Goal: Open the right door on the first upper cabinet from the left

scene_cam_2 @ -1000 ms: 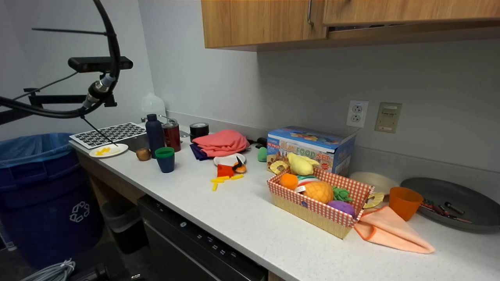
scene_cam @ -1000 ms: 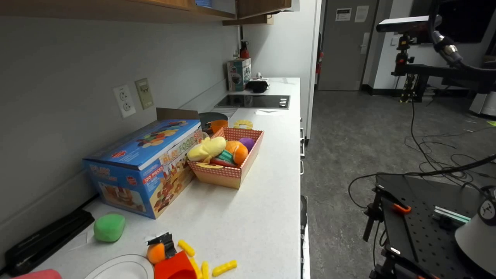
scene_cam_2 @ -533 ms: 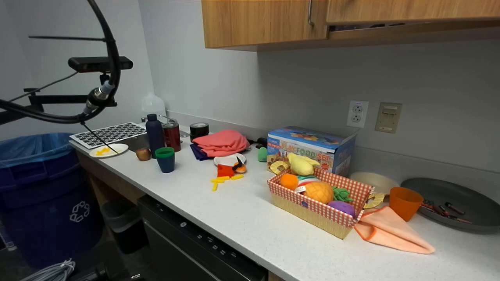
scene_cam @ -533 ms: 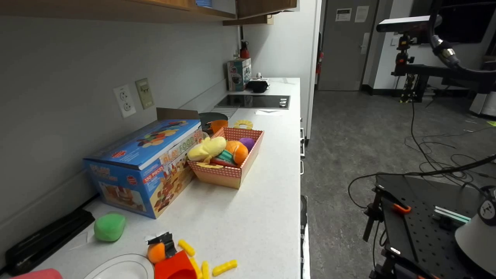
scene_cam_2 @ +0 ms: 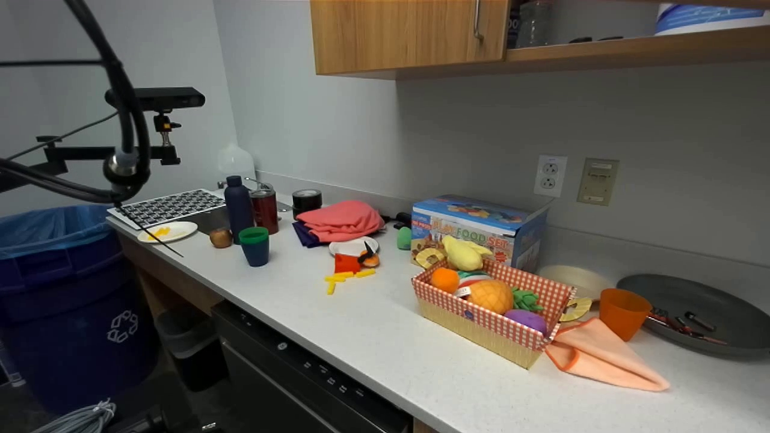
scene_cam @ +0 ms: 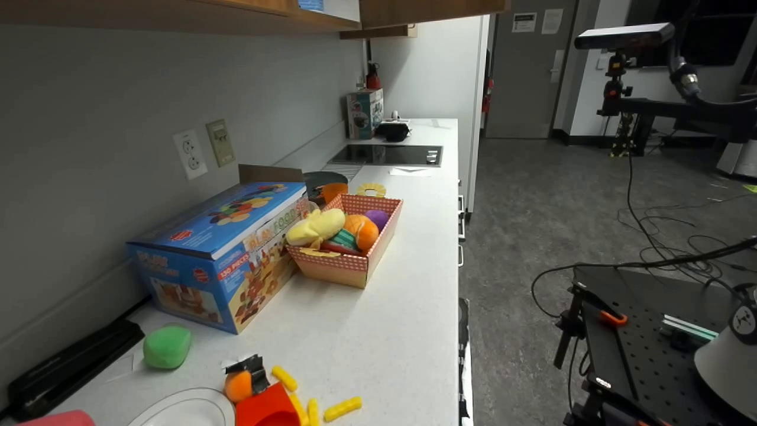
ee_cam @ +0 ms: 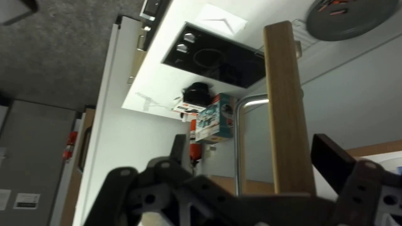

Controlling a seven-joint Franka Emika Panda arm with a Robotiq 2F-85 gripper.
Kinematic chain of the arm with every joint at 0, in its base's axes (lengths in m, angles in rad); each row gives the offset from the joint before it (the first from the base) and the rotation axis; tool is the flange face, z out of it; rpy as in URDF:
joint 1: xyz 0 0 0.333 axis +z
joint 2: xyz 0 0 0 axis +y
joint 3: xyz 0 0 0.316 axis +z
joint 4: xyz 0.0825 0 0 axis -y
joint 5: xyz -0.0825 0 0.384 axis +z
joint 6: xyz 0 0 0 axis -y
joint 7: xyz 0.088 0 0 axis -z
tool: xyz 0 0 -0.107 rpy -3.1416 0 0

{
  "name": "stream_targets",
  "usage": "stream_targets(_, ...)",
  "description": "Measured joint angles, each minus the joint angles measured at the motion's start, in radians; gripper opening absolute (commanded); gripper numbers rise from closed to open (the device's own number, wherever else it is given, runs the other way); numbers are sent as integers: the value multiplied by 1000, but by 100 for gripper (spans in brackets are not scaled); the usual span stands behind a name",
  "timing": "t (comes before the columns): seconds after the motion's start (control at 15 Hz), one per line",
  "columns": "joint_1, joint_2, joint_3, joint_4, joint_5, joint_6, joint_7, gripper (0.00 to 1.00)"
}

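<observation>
The right door stands swung out from the first upper cabinet in an exterior view. The cabinet's bottom edge and open inside show in an exterior view. In the wrist view the door appears nearly edge-on as a tan board, with a metal bar handle on its left face. My gripper is open, its fingers on either side of the door and handle. The right finger is close to the door's inner face; I cannot tell whether it touches. The gripper is out of both exterior views.
The closed left door has its own handle. Inside the cabinet are a jar and a blue-and-white container. Below, the countertop holds a play food box and a checked basket. A camera mount stands near the arm's cable.
The right door has swung farther outward and now reveals the cabinet's inside. The arm's cable has shifted left in an exterior view. Things on the countertop have not moved.
</observation>
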Motion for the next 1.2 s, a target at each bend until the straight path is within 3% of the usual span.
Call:
stream_targets(0.47, -162, 24, -21, 52, -170, -8, 93, 100)
stream_targets(0.8, -189, 36, -18, 83, -310, -6, 244, 100)
stream_targets(1.2, -195, 48, -17, 112, -614, 0, 549, 100)
